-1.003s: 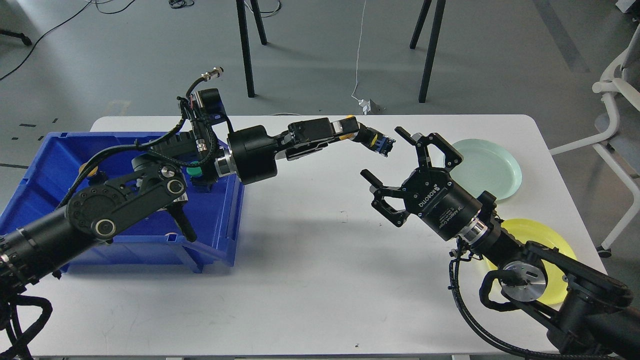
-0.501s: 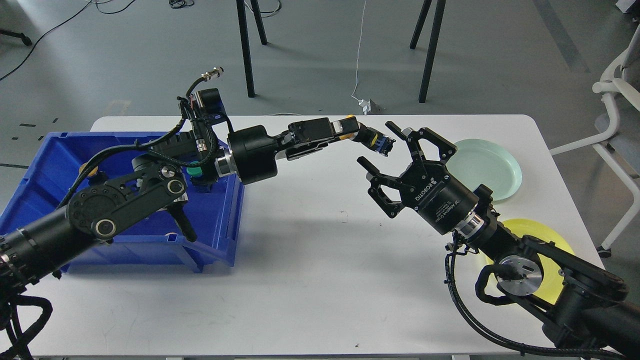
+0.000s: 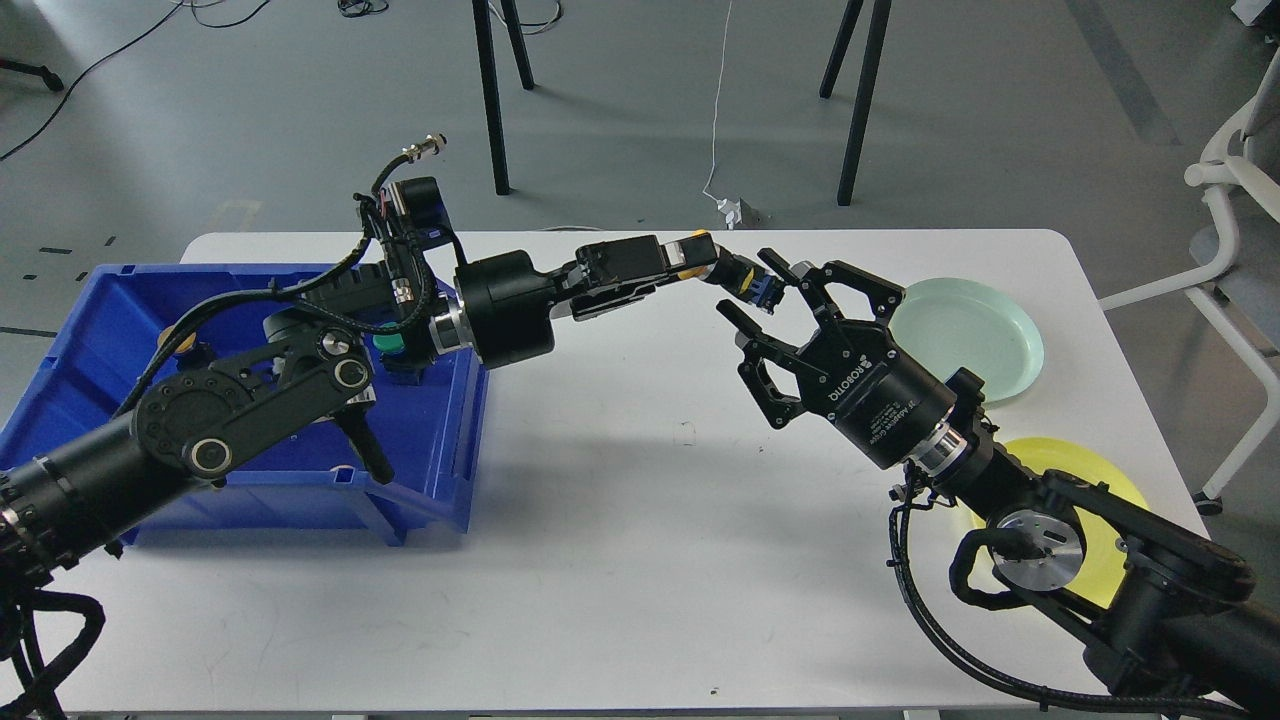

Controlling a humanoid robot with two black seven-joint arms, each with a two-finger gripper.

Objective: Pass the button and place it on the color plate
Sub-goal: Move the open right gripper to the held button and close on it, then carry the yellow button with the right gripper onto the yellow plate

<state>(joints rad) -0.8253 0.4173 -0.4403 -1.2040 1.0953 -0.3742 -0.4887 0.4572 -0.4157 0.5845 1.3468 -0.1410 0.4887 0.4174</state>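
Note:
My left gripper (image 3: 735,272) reaches right over the white table (image 3: 620,500) and is shut on a button with a yellow cap (image 3: 698,243) and a black and blue body that sticks out to the right. My right gripper (image 3: 748,285) is open, its fingers on either side of the button's blue end; I cannot tell whether they touch it. A pale green plate (image 3: 975,340) lies at the right rear of the table. A yellow plate (image 3: 1090,500) lies at the right front, partly hidden by my right arm.
A blue bin (image 3: 440,470) stands at the left with more buttons inside, one green (image 3: 386,343) and one yellow (image 3: 178,343), partly hidden by my left arm. A white chair (image 3: 1230,200) stands right of the table. Stand legs rise behind it.
My right gripper has moved up and left towards the button and now brackets its blue end. The left arm and the button have stayed still.

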